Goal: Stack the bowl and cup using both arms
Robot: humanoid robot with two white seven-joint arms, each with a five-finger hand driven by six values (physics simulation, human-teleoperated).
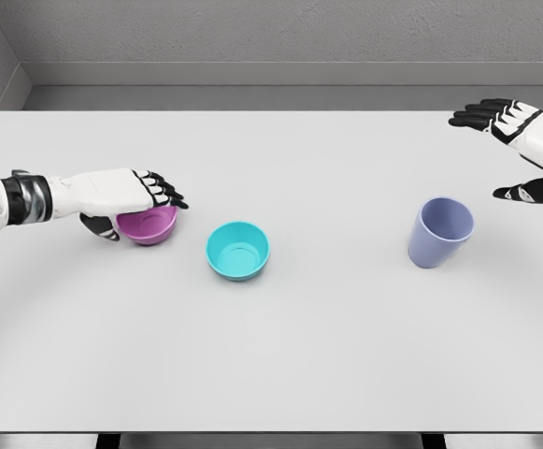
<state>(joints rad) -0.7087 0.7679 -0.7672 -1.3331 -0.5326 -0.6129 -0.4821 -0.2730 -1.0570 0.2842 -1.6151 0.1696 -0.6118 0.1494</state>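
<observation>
A purple bowl (150,227) sits upright on the white table (308,346) at the left. My left hand (138,201) lies over its rim, fingers across the top and thumb down its near left side; a firm grasp is not clear. A teal bowl (238,250) stands just right of it, untouched. A lavender cup (439,232) stands upright at the right. My right hand (521,154) hovers above and to the right of the cup, fingers spread wide, holding nothing.
The table's far edge stands short of a grey wall (271,37). The near table edge (271,432) runs along the bottom of the view.
</observation>
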